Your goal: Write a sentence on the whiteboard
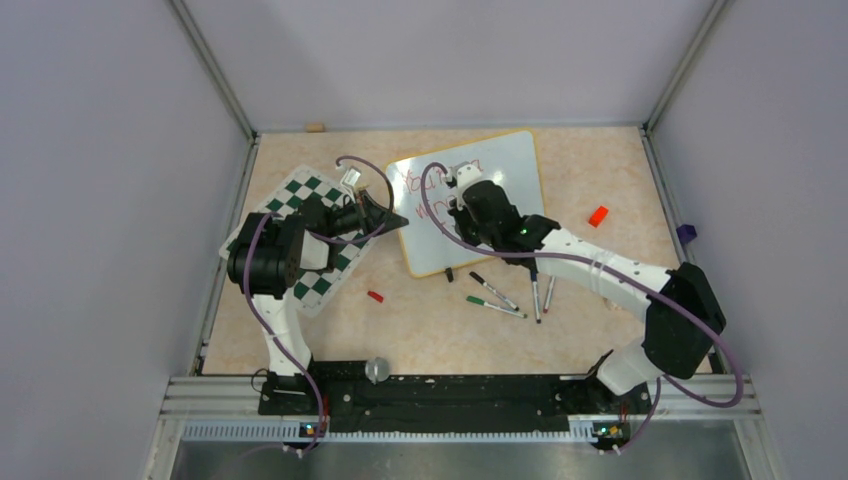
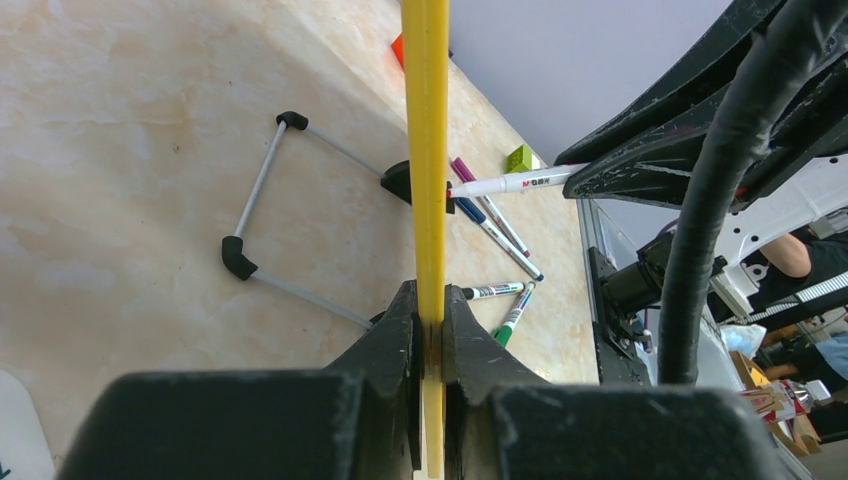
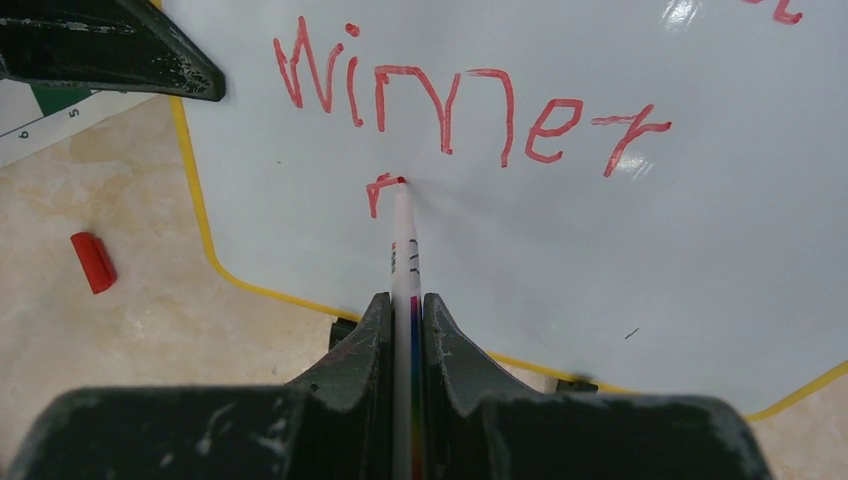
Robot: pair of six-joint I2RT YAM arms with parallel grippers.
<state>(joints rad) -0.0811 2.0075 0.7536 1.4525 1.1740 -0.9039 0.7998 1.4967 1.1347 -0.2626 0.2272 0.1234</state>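
Okay, at far left a green-and-white checkered chess mat [image 1: 300, 195] lies under the left arm. The left claw [image 2: 430, 320] is clamped on the thin yellow frame of the glossy white rectangular whiteboard [image 1: 510, 170], which sits tilted at the far middle of the beige surface [image 1: 420, 330]. The right claw [image 3: 405, 310] is pinched on a white red-tipped marker [image 3: 404, 240], tip touching the board below red "Winner", a new letter begun. For this step: hold the board steady, press lightly and evenly, use short strokes, and stay clear of the line above.
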